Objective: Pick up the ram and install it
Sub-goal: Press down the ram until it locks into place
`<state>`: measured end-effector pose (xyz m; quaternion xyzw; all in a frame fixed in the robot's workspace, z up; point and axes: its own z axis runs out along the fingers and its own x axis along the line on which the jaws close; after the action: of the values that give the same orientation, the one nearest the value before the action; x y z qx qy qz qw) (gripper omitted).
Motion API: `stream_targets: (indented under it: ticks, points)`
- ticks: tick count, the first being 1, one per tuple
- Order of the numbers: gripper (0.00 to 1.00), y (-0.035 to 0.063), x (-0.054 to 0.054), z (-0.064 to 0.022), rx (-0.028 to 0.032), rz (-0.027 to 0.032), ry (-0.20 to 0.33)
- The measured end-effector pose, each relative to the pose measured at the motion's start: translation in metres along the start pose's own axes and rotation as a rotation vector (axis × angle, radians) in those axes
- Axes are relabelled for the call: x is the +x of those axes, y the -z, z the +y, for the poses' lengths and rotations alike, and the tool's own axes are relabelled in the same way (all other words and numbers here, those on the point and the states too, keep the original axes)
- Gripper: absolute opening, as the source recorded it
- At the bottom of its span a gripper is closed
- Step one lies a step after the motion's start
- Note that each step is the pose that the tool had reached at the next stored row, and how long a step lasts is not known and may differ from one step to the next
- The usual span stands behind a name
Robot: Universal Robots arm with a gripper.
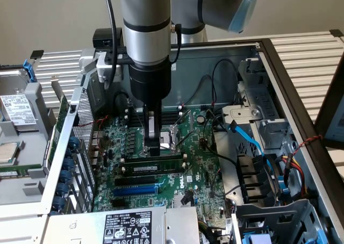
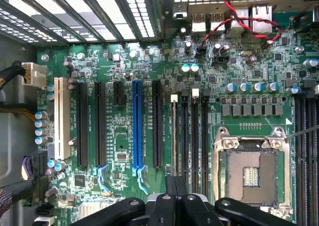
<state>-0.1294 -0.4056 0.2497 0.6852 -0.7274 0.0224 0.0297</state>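
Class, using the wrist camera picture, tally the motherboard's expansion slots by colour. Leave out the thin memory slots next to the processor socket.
White slot: 1
Blue slot: 1
Black slots: 4, one of them short
Total: 6

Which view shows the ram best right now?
The exterior view. There the ram lies lengthwise in a memory slot on the motherboard, white label strip facing the camera, with the shut pincer above its top edge. In the wrist view it is seen edge-on, a thin strip running up from the pincer.
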Motion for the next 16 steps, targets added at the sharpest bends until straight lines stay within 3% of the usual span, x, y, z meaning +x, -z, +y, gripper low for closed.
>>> stream_targets:
  ticks: [4,13,16]
  points:
    - [0.10,0.0064,0.0005,0.0001,-0.0002,-0.0027,0.000]
    - [0.10,0.0066,0.0006,0.0000,-0.0004,-0.0037,-0.002]
    - [0.10,0.0066,0.0005,0.0000,-0.0031,-0.0058,-0.038]
